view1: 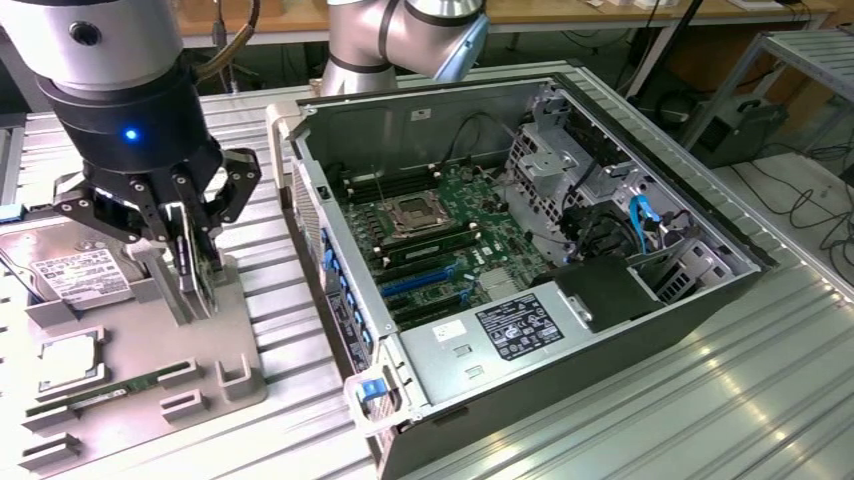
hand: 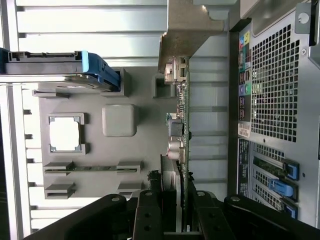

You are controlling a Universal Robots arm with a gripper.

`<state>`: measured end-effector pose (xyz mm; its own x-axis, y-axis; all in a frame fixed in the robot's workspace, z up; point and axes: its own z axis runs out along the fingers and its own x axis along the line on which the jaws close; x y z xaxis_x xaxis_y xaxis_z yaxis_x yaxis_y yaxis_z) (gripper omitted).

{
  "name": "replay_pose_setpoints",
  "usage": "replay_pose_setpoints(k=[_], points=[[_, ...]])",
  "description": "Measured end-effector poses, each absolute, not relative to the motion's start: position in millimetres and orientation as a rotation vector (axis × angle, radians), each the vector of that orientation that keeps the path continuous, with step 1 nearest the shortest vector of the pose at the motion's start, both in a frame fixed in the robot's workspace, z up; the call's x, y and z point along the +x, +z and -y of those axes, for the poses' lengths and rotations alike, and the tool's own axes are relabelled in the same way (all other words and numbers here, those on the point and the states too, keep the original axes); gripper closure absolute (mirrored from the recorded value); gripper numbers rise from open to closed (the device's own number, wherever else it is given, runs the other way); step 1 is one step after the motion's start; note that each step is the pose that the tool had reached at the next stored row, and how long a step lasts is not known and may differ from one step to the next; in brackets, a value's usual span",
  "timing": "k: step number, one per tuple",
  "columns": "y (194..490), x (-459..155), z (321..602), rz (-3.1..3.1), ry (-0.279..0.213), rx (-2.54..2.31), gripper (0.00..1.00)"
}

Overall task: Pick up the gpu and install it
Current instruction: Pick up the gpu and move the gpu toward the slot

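Observation:
The gpu [view1: 204, 283] stands on its edge over the grey parts tray [view1: 248, 330] at the exterior view's left. It looks like a thin dark card there. My gripper [view1: 195, 292] reaches down from above, and its black fingers are shut on the card's two faces. In the wrist view the gpu [hand: 183, 125] shows edge-on, with its connectors and metal bracket at the far end, and the gripper [hand: 176, 202] clamps its near end. I cannot tell whether the card's lower edge still touches the tray.
The open computer case [view1: 441, 100] lies at the exterior view's right, with its motherboard [view1: 454, 230] and blue slots [view1: 414, 285] exposed. Its rear grille [hand: 280, 85] sits close beside the card. On the tray [hand: 145, 130] are a silver hard drive [view1: 80, 275], a processor [view1: 67, 360] and a memory stick [view1: 100, 395].

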<state>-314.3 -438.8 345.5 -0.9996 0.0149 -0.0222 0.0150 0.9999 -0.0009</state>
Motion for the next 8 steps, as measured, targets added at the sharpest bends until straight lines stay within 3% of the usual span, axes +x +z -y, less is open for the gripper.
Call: replay_pose_setpoints(k=[8], points=[[363,-314,439,-3.119,-0.002,0.023,0.72]])
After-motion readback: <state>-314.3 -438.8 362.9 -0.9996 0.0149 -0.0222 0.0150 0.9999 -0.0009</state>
